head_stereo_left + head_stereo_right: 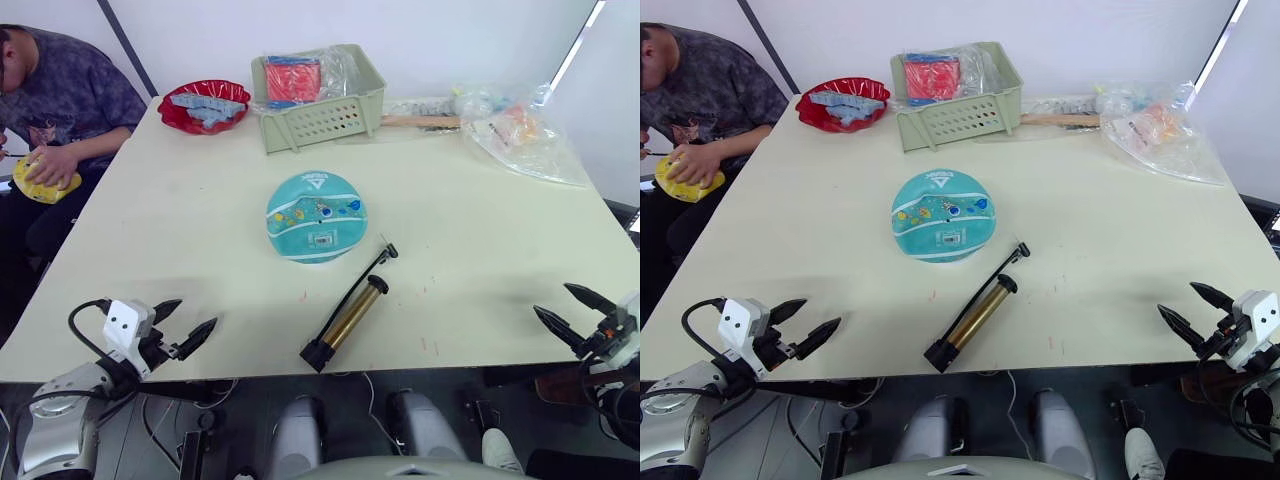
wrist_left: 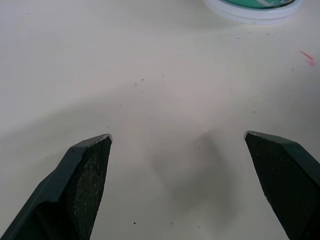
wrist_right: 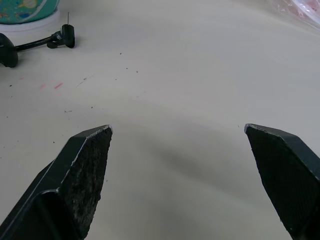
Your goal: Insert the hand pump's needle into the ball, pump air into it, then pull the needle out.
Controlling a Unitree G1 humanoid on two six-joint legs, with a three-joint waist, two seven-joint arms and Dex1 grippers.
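The surface (image 1: 200, 230) carries the ball (image 1: 316, 216) near its centre, resting on a white ring. The hand pump (image 1: 345, 323) lies just in front of the ball, and the needle (image 3: 67, 19) is beside it. The left tool (image 1: 183, 323) and the right tool (image 1: 570, 314) are both open and empty at the near edge.

Teal ball (image 1: 316, 216) with white seams, bronze-gold pump (image 1: 350, 316), red plate (image 1: 205, 106)
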